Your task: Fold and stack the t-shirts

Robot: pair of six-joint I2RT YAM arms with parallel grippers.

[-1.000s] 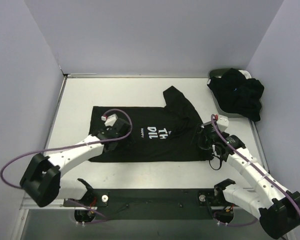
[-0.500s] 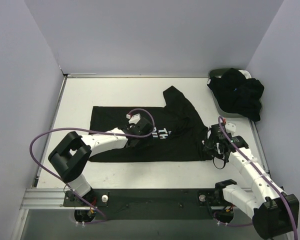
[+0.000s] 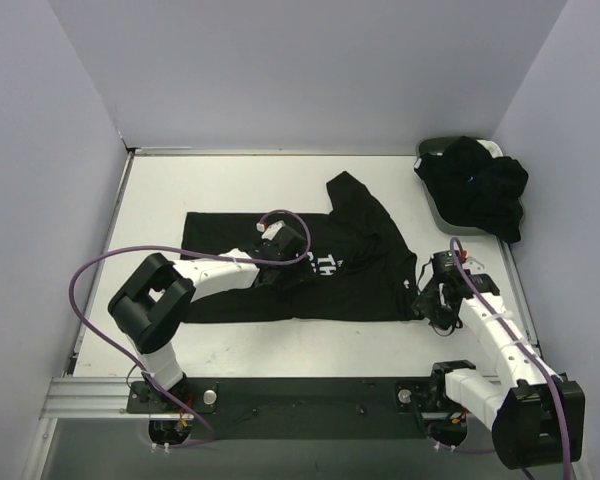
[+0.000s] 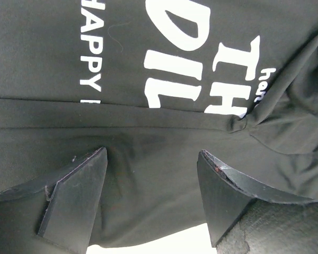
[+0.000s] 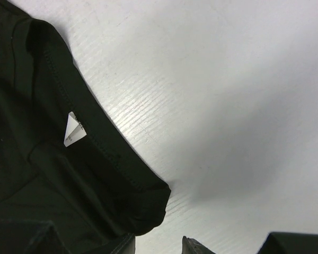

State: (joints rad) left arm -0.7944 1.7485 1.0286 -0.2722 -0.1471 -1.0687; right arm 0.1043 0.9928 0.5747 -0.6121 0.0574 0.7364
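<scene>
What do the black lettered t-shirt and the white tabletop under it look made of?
Black t-shirt with white lettering: soft matte knit, likely cotton; it creases and has stitched hems. White tabletop: hard, faintly glossy, fine grain lines; perhaps laminate or painted wood.

We see a black t-shirt [image 5: 16,169] lying on the white table [image 5: 228,79]. Its collar [image 5: 103,151] bears a small white label [image 5: 73,130], and the right gripper [image 5: 230,247] stands with fingertips apart at the lower edge.
</scene>
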